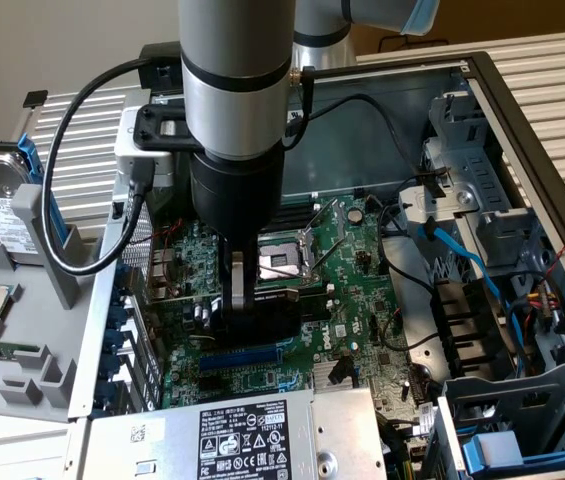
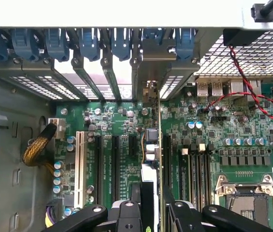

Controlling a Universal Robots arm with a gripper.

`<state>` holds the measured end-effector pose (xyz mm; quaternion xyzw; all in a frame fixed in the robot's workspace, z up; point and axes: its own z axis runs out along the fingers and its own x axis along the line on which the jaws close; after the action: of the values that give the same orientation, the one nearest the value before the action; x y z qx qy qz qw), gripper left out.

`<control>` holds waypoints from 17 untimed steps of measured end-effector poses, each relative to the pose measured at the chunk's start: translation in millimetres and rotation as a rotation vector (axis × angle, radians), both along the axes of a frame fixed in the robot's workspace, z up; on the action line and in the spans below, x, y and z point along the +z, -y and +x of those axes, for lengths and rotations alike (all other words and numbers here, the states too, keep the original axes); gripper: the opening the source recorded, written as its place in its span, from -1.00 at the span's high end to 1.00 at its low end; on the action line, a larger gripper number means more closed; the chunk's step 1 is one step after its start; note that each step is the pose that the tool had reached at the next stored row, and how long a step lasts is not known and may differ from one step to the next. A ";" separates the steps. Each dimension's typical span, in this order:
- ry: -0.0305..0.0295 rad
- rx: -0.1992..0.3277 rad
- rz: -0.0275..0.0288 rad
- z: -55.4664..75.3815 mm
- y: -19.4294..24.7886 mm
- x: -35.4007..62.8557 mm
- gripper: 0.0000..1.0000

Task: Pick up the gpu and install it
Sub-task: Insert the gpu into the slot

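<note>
gpu: the gpu is held edge-on, standing upright over the motherboard, its bracket end pointing at the rear slot covers. In the exterior view it's the dark block under the arm, low over the board near the blue slot.
fingers: the gripper has its fingers pinching the card from both sides, partly closed on it, not spread.
slot risk: from the wrist view I can't tell if the card edge sits over a slot or just beside one. If it's off, pushing down would grind the contacts on the slot wall.
bracket risk: the silver bracket has to slip into the gap at the rear; looks tight, could catch on the neighbouring covers and tilt the card.
wire risk: the red wires are near but off to the side, probably fine.
socket: the open CPU socket sits close behind the gripper, so a slip could do damage there.
</note>
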<state>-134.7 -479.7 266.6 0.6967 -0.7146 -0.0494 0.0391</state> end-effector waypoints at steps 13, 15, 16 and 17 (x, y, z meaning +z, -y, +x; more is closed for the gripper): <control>-0.0068 0.000 0.0029 2.2 0.3 -0.4 0.46; -0.0094 0.000 0.0035 2.4 0.5 -0.6 0.46; -0.0113 0.000 0.0033 2.4 0.6 -0.6 0.46; -0.0116 0.000 0.0033 2.4 0.7 -0.8 0.46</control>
<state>-132.3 -480.4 265.8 0.6964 -0.7143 -0.0547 0.0421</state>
